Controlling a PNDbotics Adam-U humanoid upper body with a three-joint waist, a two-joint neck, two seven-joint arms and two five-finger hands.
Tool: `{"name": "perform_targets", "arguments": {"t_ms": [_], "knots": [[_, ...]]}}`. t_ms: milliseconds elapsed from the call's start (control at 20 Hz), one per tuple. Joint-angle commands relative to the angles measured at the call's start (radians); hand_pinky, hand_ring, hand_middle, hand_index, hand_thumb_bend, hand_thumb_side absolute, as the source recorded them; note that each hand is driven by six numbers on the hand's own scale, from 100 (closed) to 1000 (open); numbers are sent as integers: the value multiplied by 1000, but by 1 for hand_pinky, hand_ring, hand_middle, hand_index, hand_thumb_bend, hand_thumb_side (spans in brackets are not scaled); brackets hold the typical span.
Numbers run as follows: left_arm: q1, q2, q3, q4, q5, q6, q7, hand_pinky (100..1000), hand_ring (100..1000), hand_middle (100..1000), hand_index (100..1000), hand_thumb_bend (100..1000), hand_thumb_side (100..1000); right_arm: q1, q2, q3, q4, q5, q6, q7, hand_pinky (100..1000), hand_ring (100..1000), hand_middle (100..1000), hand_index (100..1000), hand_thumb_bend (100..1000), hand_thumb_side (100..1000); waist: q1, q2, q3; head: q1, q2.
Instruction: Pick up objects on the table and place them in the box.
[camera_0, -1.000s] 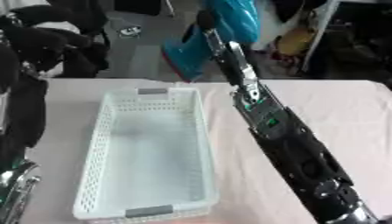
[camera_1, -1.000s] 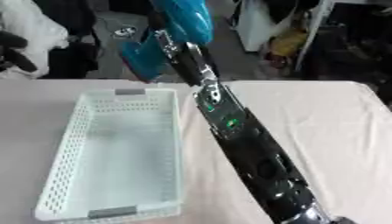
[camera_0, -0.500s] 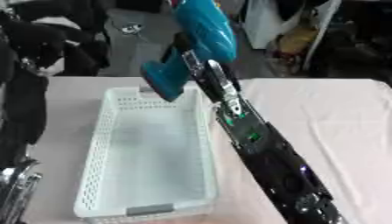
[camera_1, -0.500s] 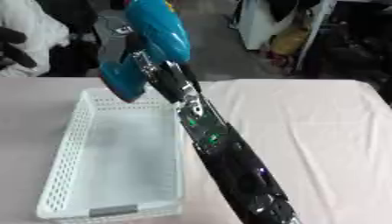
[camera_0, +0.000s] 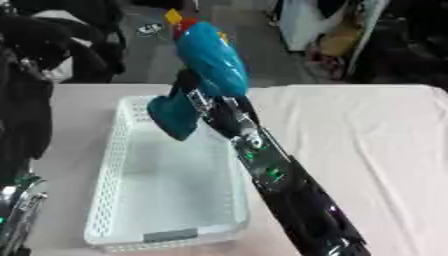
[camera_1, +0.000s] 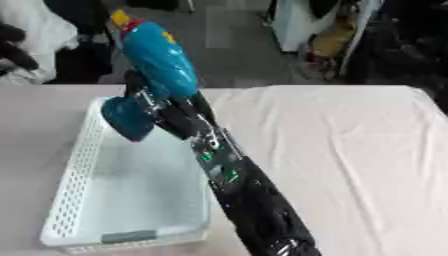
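Teal plastic drill gripped by right robot hand above perforated white basket.

glossy teal plastic tool, perforated white plastic box (matt), wrinkled cloth table.

1. A pale pink cloth covers the table, lying mostly smooth with a few soft creases toward the right side.
2. Beyond the table's far edge runs a grey floor.
3. Dark clothing is heaped at the far left, just past the table's corner.
4. At the far right stands a cluttered group of white, yellow and dark items, too blurred to identify.
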Motion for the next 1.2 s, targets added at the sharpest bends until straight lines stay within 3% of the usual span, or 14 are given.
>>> {"name": "perform_targets", "arguments": {"t_ms": [50,300,600,1000,1050,1100,1150,1200], "knots": [[-17,0,8,-15,1,-6,0,503,625,742,667,186,823,-7,21,-17,3,76,-14,-30,100,100,100,148,100,1000,10,-13,1,-8,0],[-17,0,9,-15,-1,-6,2,503,626,742,667,186,824,-21,27,-29,66,152,-39,-60,100,100,100,154,100,1000,10,-13,1,-1,2],[-20,-2,9,-15,-2,-4,3,504,626,742,667,187,824,-50,16,-47,168,185,-141,-16,100,100,100,169,100,1000,8,-14,5,24,4],[-24,-4,8,-15,-1,-5,3,505,627,741,667,187,825,-56,12,-56,198,246,-210,-14,100,100,100,186,100,1000,6,-14,8,32,0],[-24,-4,9,-15,-1,-5,4,505,627,741,667,187,825,-55,13,-56,199,252,-214,-17,100,100,116,304,100,1000,6,-14,9,32,0],[-25,-4,8,-15,-1,-5,4,505,627,741,667,187,825,-55,12,-56,200,256,-223,-19,100,100,151,331,100,1000,6,-14,9,32,-1],[-25,-4,8,-15,-1,-5,4,505,626,741,667,187,826,-54,12,-53,203,259,-238,-15,100,297,435,585,100,1000,5,-14,9,33,-1],[-25,-4,8,-15,-1,-4,3,505,627,741,667,187,825,-53,12,-51,209,261,-254,-4,100,100,215,384,100,1000,5,-14,9,34,-1]]}}
